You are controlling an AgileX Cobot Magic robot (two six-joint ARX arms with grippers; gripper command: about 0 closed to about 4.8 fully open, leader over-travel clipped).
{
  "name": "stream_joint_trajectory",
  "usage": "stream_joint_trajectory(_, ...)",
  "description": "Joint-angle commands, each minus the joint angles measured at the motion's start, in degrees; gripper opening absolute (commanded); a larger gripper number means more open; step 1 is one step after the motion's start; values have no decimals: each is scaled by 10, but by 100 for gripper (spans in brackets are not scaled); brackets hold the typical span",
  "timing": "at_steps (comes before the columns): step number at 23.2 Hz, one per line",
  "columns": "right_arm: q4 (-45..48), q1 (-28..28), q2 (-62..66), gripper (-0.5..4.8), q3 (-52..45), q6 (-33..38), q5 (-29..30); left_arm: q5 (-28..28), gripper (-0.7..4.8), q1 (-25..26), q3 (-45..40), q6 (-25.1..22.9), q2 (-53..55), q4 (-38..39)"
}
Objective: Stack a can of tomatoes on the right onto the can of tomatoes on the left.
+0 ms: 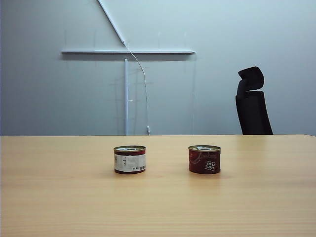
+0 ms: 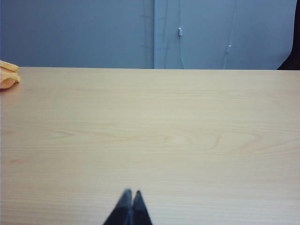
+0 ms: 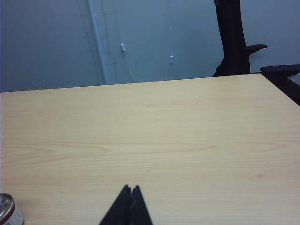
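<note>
We saw the left gripper (image 2: 130,192) low over the bare worktop (image 2: 150,136), jaws clenched together, grasping nothing. No can showed ahead of those jaws; only an orange object (image 2: 8,75) sat far off to one side at the worktop's edge. In the exterior view neither arm appeared. The left can of tomatoes (image 1: 130,159), white label facing us, stood upright on the worktop, apart from the right can of tomatoes (image 1: 204,159), dark red, also upright. A black chair (image 1: 252,102) stood behind the far edge. The right gripper (image 3: 131,189) was likewise clenched and empty, with one can (image 3: 9,212) well to the left of its jaw tips, cut off at the frame corner.
</note>
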State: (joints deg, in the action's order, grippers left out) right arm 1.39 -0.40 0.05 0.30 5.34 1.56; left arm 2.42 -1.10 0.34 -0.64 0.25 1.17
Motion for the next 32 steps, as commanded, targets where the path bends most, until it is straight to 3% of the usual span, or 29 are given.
stream_joint_trajectory(1, 9, 1, -1, -8, -3, 0, -2, -1, -2, 0, 2, -4, 1, -4)
stream_joint_trajectory(16, 73, 3, -1, -9, -1, 11, 20, 0, -2, -7, 2, -4, 1, 0)
stream_joint_trajectory(20, 81, 3, -1, -9, 0, 73, 33, 4, -2, -69, 2, -4, 1, 1)
stream_joint_trajectory(29, 56, 6, 12, -9, 16, 81, 83, -1, -2, -324, 2, -4, 3, 1)
stream_joint_trajectory(30, 40, 16, 29, -9, 28, 80, 87, -1, -2, -372, 2, -4, 5, 3)
stream_joint_trajectory(32, 40, 33, 56, -9, 36, 79, 88, -2, -2, -402, 2, -4, 10, 4)
